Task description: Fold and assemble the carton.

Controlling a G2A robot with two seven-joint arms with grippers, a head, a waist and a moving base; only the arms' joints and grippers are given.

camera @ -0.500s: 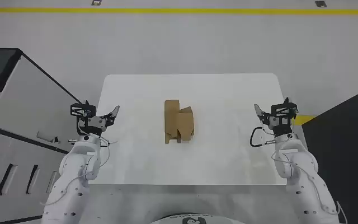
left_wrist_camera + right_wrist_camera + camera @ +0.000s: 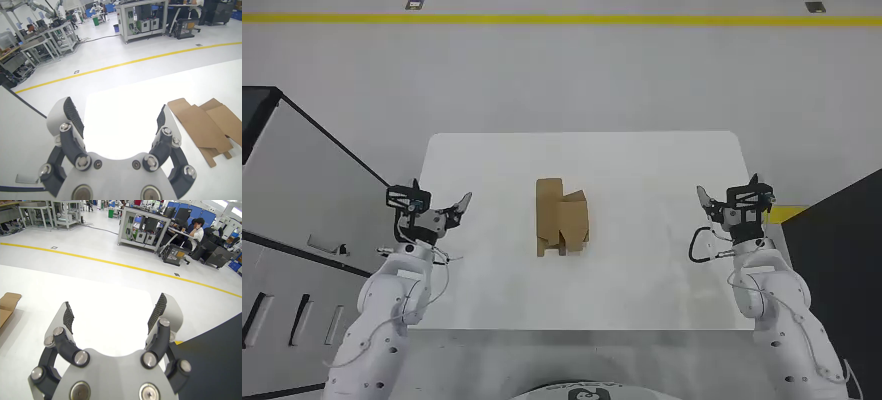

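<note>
A flattened brown carton (image 2: 561, 218) lies near the middle of the white table (image 2: 642, 170), its flaps spread flat; it also shows in the left wrist view as the carton (image 2: 204, 125) and at the edge of the right wrist view as the carton (image 2: 7, 308). My left gripper (image 2: 447, 207) hovers over the table's left edge, open and holding nothing, well left of the carton; its own view shows the left gripper (image 2: 115, 109) with fingers wide apart. My right gripper (image 2: 720, 198) sits at the table's right edge, open and holding nothing, as the right gripper (image 2: 115, 308) confirms.
Bare white tabletop surrounds the carton on all sides. A light grey panel (image 2: 272, 120) stands off the left side and a dark surface (image 2: 842, 240) off the right. A yellow floor line (image 2: 562, 18) runs beyond the far edge.
My left gripper has shifted to the right, toward the carton, staying open. The right arm and the carton have not moved.
</note>
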